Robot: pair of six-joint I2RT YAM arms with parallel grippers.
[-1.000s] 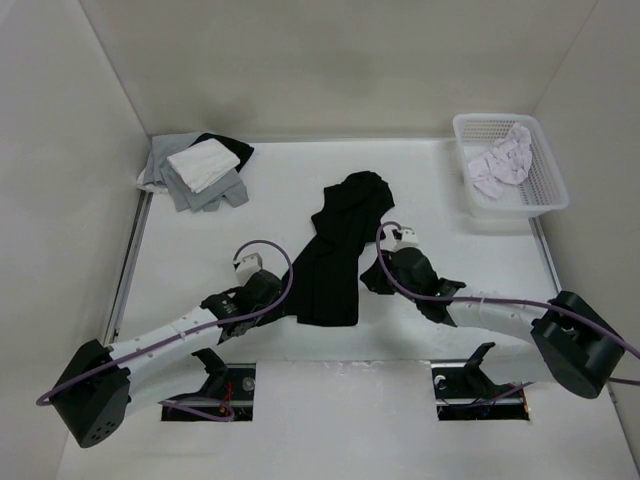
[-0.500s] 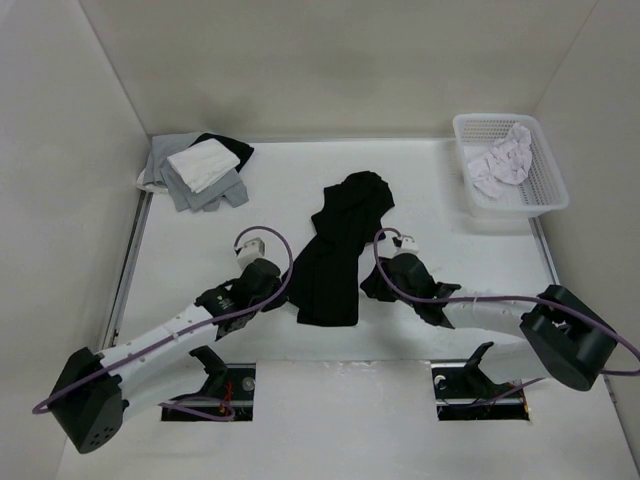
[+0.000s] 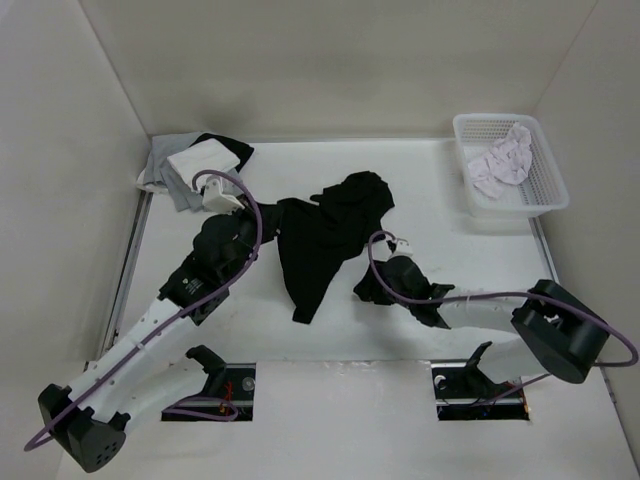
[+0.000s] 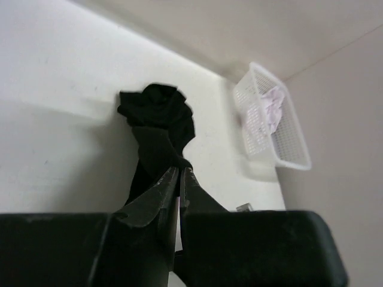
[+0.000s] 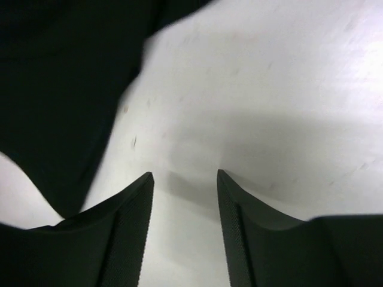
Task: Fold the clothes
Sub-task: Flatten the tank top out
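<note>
White walled table [image 3: 480, 250]: left gripper [image 4: 179, 171] pinching the black T-shirt [image 3: 320, 235] mid-table, seemingly lifted; right gripper [image 5: 182, 179] spread low over the table; basket [image 3: 500, 212] far-right corner.

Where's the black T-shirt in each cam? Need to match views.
Top external: black T-shirt at centre of frame.
Left wrist: black T-shirt at centre, pinched in the shut left gripper.
Right wrist: black T-shirt fills the upper left corner.
Landmark: white basket, far right in top external, right of the shirt in left wrist; not in right wrist.
</note>
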